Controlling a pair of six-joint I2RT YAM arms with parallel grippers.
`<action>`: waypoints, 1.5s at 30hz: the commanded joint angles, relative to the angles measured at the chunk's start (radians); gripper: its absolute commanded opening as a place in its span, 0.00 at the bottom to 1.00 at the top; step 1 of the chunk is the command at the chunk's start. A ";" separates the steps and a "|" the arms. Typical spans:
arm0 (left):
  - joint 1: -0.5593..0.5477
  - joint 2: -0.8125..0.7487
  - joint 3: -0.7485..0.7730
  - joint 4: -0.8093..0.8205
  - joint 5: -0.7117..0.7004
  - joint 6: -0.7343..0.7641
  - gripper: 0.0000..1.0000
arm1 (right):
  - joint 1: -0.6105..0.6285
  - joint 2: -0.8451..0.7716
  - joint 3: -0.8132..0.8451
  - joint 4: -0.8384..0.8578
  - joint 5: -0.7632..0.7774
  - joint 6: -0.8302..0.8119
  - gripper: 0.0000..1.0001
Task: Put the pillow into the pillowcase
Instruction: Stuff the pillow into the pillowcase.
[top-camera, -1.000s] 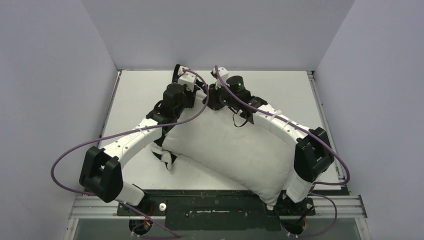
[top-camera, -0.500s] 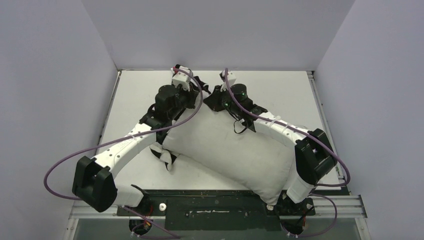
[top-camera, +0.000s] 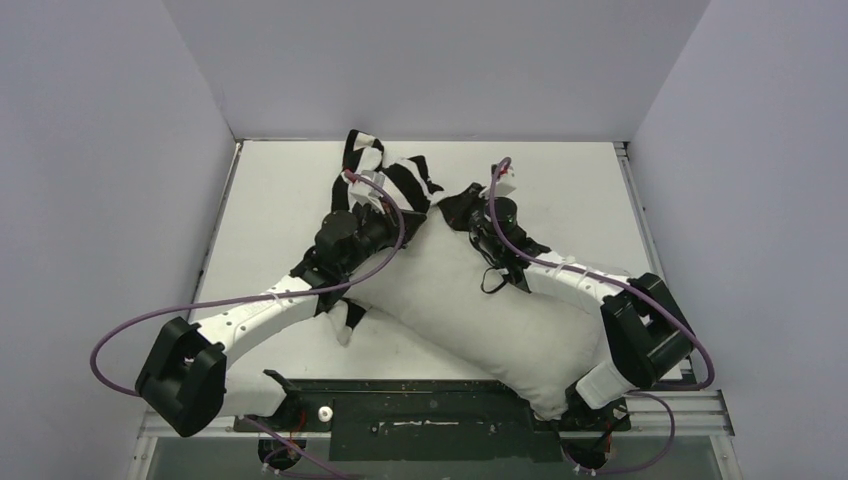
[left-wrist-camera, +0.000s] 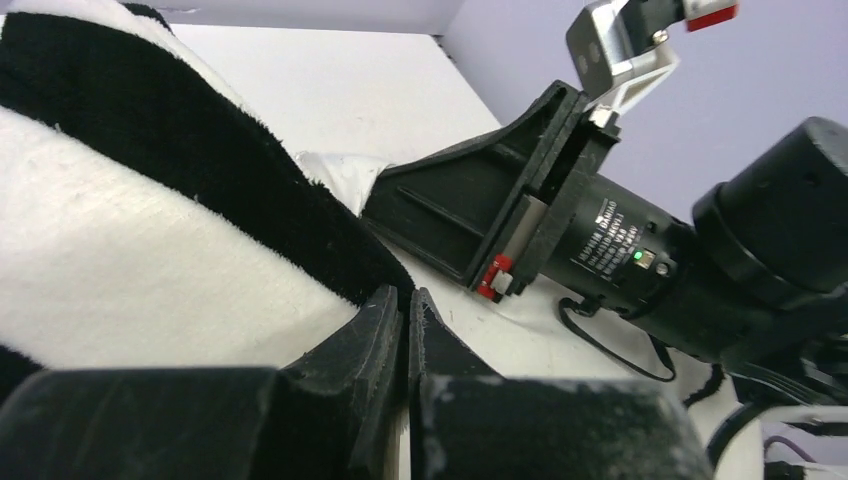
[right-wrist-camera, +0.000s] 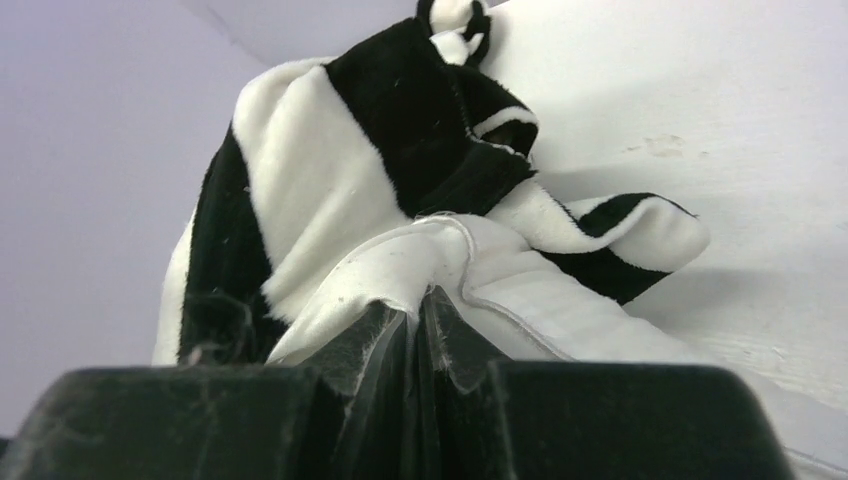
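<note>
Both grippers clamped; pillow (top-camera: 480, 300) lies outside pillowcase (top-camera: 395, 175).
The left gripper (left-wrist-camera: 405, 310) pinches the striped pillowcase edge at the far middle of the table (top-camera: 560, 170). The right gripper (right-wrist-camera: 420, 305) pinches the adjacent pillow corner. The pillow lies diagonally toward the right arm's base.
</note>
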 joint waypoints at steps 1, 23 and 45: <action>-0.040 0.007 -0.004 0.243 0.189 -0.110 0.00 | -0.092 -0.062 -0.046 0.128 0.213 0.118 0.00; 0.415 -0.168 -0.031 -0.371 0.223 -0.026 0.72 | -0.284 -0.197 0.102 -0.321 -0.218 -0.340 0.89; 0.438 -0.173 -0.414 -0.122 0.231 -0.254 0.71 | 0.437 -0.004 0.253 -0.562 0.420 -1.136 1.00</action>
